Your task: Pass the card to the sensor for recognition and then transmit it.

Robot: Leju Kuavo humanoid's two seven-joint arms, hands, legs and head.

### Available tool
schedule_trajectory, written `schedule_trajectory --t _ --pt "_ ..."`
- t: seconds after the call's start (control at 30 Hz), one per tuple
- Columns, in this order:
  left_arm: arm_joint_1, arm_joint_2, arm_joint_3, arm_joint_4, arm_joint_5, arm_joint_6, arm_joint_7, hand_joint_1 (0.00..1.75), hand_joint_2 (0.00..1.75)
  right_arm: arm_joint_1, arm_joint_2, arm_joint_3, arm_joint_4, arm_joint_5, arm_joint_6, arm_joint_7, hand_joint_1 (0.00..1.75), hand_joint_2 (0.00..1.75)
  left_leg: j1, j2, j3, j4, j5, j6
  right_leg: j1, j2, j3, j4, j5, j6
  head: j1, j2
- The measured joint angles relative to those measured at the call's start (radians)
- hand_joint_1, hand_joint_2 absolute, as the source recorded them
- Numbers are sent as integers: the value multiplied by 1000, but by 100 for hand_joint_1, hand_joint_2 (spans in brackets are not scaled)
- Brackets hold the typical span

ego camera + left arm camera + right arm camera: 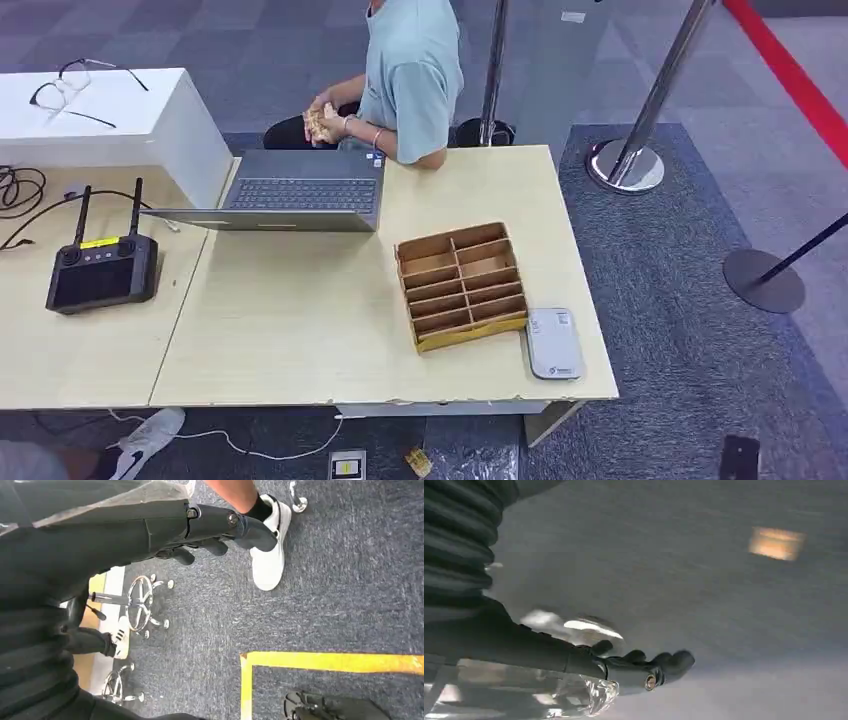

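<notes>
Wooden table [300, 330]: two light tops butted side by side, serving as the work surface in the head view.

Person [410, 70]: seated at the far edge behind the table, hands together, holding something small and pale that I cannot identify.

Laptop [300, 195]: open, keyboard facing that person, evidently placed for their use.

Cardboard divider tray [460, 285]: lies on the right top with its slots facing up, a layout that would suit holding cards on edge. The slots appear empty.

Handheld controller [100, 270]: on the left top, two antennas raised.

Card reader [554, 343]: a small white pad touching the tray's near right corner, close to the table's edge. I judge it to be the sensor, set within the right arm's reach.

Left hand [215, 527]: hangs over grey carpet, fingers extended, only slightly bent, grasping nothing.

Right hand [644, 667]: also hangs low, image blurred; fingers appear extended, only slightly bent, nothing visibly held.
</notes>
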Motion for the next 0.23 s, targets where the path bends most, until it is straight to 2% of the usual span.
schedule_trajectory --t 0.07,0.1,0.13,0.23 --pt "0 8 4 -1 4 0 2 0 175 -3 40 -22 58 32 -1 56 0 175 0 0 0 -1 0 0 0 0 0 0 0 0 0 0" --pt "0 14 9 -2 7 1 5 0 175 -5 90 -54 123 97 -2 63 0 175 0 0 0 -2 0 0 0 0 0 0 -2 -2 -1 0" --pt "-1 27 16 -5 6 -6 2 0 175 -30 136 -125 216 181 -7 2 0 175 1 2 1 -3 0 -1 2 2 0 1 -2 -3 0 0" --pt "-1 36 18 -6 0 -16 -14 0 175 -52 150 -181 296 188 -8 -98 0 175 1 1 1 -3 0 -1 2 1 0 1 -3 -4 0 0"
